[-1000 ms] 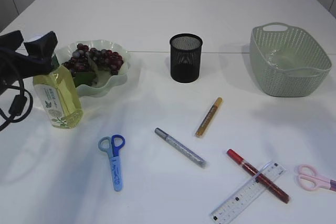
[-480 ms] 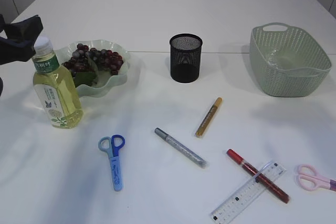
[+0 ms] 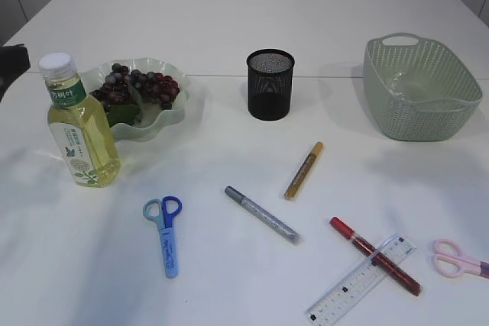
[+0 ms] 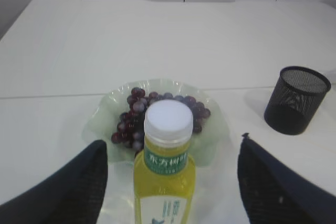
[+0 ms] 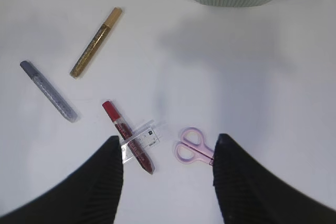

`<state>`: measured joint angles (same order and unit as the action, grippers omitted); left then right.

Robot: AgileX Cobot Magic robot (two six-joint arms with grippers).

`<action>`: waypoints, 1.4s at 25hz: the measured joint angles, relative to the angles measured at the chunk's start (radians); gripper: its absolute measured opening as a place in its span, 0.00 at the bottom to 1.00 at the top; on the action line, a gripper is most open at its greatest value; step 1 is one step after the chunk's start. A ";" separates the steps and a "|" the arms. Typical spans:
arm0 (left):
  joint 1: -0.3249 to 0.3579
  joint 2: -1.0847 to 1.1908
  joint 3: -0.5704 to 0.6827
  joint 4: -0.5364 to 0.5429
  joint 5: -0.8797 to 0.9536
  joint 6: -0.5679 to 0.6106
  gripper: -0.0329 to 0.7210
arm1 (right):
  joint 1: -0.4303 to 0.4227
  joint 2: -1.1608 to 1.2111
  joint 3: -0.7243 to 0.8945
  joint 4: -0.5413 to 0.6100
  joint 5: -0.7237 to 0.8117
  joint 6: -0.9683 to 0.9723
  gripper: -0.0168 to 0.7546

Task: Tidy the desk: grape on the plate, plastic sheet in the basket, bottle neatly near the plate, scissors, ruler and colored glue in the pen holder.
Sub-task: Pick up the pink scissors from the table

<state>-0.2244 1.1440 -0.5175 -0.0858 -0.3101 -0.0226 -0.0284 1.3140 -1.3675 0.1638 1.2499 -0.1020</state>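
Grapes (image 3: 136, 85) on plate (image 3: 172, 116); bottle (image 4: 164, 166) upright beside it, between the wide-open, empty left gripper (image 4: 170, 182). Right gripper (image 5: 167, 174), open and empty, hovers over scissors (image 5: 192, 145), ruler (image 5: 140, 139) and glue (image 5: 127, 136), still unsorted.

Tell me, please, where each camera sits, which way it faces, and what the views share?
Exterior: raised at the table's near side, slanting down; part of the left gripper visible at the left edge.
Left wrist: behind the bottle, facing the plate of grapes; open left gripper frames it.
Right wrist: high, looking down; open right gripper above the pink scissors.
Shared: exterior also shows bottle, scissors.
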 joint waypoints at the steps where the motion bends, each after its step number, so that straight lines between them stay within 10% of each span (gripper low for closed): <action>1: 0.000 -0.033 0.000 -0.005 0.060 0.000 0.79 | 0.000 0.000 0.000 0.000 0.000 0.000 0.59; 22: 0.000 -0.358 -0.178 -0.125 1.035 0.002 0.67 | 0.000 0.000 0.000 0.071 0.002 0.022 0.59; 35: 0.000 -0.358 -0.207 -0.127 1.168 0.002 0.67 | 0.000 -0.024 0.208 0.069 -0.002 -0.135 0.59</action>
<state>-0.2244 0.7855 -0.7245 -0.2129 0.8575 -0.0207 -0.0284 1.2900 -1.1591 0.2332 1.2477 -0.2366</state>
